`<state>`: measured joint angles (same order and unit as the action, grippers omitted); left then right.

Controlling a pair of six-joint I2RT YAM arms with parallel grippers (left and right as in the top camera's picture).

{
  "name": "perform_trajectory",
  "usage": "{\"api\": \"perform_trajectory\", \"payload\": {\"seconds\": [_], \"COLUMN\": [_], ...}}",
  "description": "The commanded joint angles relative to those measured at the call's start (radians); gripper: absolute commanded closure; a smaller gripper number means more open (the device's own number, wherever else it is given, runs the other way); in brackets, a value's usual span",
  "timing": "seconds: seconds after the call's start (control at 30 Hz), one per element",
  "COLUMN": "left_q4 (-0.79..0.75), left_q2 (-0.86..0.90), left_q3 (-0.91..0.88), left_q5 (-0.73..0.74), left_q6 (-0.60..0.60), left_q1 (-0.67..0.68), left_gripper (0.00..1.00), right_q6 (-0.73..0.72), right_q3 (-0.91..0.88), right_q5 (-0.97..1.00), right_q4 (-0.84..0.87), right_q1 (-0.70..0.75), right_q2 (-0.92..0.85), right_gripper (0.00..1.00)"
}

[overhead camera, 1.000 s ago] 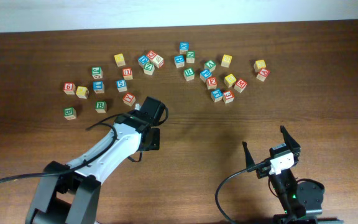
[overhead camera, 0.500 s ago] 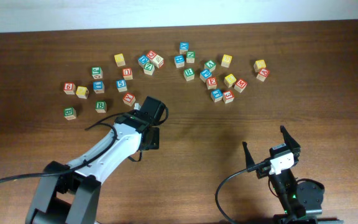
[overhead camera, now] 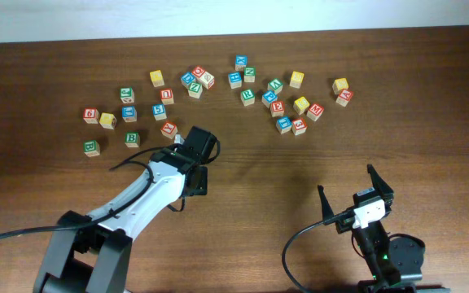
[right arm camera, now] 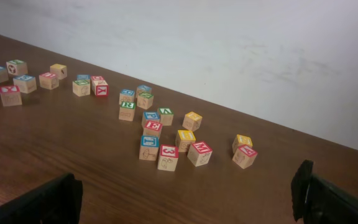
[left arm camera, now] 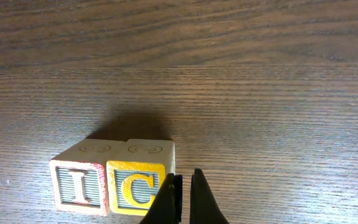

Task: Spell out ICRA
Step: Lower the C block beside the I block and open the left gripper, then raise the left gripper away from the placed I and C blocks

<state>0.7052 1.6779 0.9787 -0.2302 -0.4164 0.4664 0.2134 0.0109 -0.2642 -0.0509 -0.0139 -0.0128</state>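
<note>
I block (left arm camera: pixel 78 185) touching C block (left arm camera: pixel 137 185), left of left gripper (left arm camera: pixel 182 199).
Sits pinched together, empty; open tabletop (left arm camera: pixel 260 93) ahead, right; spread wide at right gripper (overhead camera: pixel 345 179).

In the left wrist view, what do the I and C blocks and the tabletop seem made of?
I block: pale, raw-looking wood with a swirl pressed into the top; red painted frame and letter. C block: same light wood, yellow painted frame and letter. Tabletop: dark brown wood grain, slightly glossy; may be laminate or veneer rather than solid wood.
</note>
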Motion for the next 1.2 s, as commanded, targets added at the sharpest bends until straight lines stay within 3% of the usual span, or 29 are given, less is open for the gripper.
{"api": "perform_trajectory", "payload": {"seconds": [0.0,0.63,0.83,1.17], "left_q4": [0.007,-0.059,-0.085,-0.147], "left_q2": [0.018,0.018,0.018,0.018], "left_q3": [-0.014,-0.014,0.014,0.04], "left_q5": [-0.021,-0.018,-0.011,-0.01], "left_q6": [-0.016,-0.016,-0.016,-0.016], "left_q1": [0.002,0.002,-0.002,-0.103], "left_gripper": [1.0,0.97,1.0,1.0], "right_q6": [-0.004,-0.004,-0.005,-0.005], "right_q3": [-0.005,-0.005,-0.005,-0.005], "right_q5": [-0.013,-0.013,-0.013,-0.013], "right_q4": [-0.005,-0.005,-0.005,-0.005], "right_q1": [-0.006,-0.006,-0.006,-0.006], "right_q2": [0.006,0.006,0.006,0.006], "right_gripper": [0.02,0.02,0.01,0.02]}}
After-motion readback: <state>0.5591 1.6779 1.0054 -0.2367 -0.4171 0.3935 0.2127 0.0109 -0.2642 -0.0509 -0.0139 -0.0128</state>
